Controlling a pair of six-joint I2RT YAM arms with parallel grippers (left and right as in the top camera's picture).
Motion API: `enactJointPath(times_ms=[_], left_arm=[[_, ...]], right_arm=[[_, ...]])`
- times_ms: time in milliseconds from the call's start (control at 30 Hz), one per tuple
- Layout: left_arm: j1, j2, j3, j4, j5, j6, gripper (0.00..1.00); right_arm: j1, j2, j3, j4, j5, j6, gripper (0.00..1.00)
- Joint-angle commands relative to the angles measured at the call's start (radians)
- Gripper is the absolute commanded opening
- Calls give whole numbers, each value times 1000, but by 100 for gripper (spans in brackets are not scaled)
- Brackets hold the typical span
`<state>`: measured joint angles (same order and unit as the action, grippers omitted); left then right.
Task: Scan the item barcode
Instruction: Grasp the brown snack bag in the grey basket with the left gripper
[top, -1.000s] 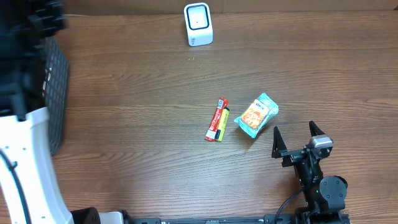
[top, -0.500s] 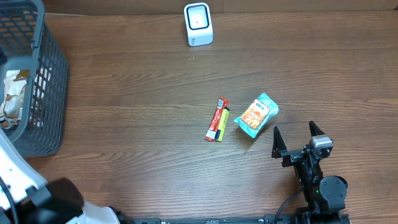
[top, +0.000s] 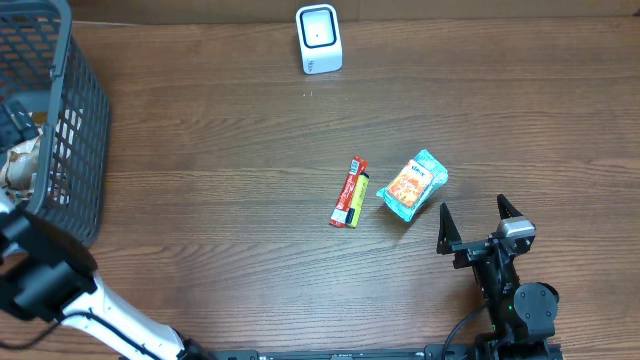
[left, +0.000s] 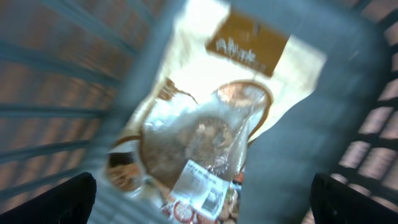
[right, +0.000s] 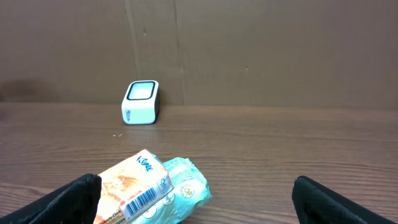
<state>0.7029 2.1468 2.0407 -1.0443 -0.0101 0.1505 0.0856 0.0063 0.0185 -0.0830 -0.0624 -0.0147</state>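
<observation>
In the left wrist view my left gripper (left: 202, 208) hangs open over a clear snack bag (left: 211, 124) with a brown label and a white barcode sticker. The bag lies inside the grey wire basket (top: 75, 120), and the picture is blurred. On the table lie a teal and orange tissue pack (top: 412, 186) and a slim red and yellow pack (top: 350, 192). The tissue pack's (right: 149, 190) barcode faces the right wrist camera. My right gripper (top: 478, 222) stands open just right of and nearer than the tissue pack, touching nothing. The white scanner (top: 319, 40) stands at the table's far edge.
The basket fills the far left corner of the wooden table (top: 220, 150). My white left arm (top: 110, 315) reaches up from the near left edge to the basket. A brown cardboard wall (right: 261, 50) rises behind the scanner (right: 140, 102).
My left arm has swung from over the top of the basket down towards the near left, so the basket shows. The right arm and the packs on the table have not moved.
</observation>
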Motion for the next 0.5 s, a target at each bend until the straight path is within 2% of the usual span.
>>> enactJointPath(times_ms=[0, 133, 367, 400, 467], left_arm=[[3, 91, -4, -6, 19, 67, 100], [6, 198, -4, -6, 19, 114, 99], [5, 337, -4, -27, 19, 116, 100], [5, 350, -4, -34, 19, 116, 99], [6, 361, -4, -49, 19, 116, 89]], right_arm=[[-3, -3, -11, 5, 9, -3, 100], [-3, -3, -11, 5, 9, -3, 100], [-3, -3, -11, 5, 9, -3, 100], [-3, -3, -11, 5, 9, -3, 100], [-3, -3, -11, 5, 9, -3, 100]])
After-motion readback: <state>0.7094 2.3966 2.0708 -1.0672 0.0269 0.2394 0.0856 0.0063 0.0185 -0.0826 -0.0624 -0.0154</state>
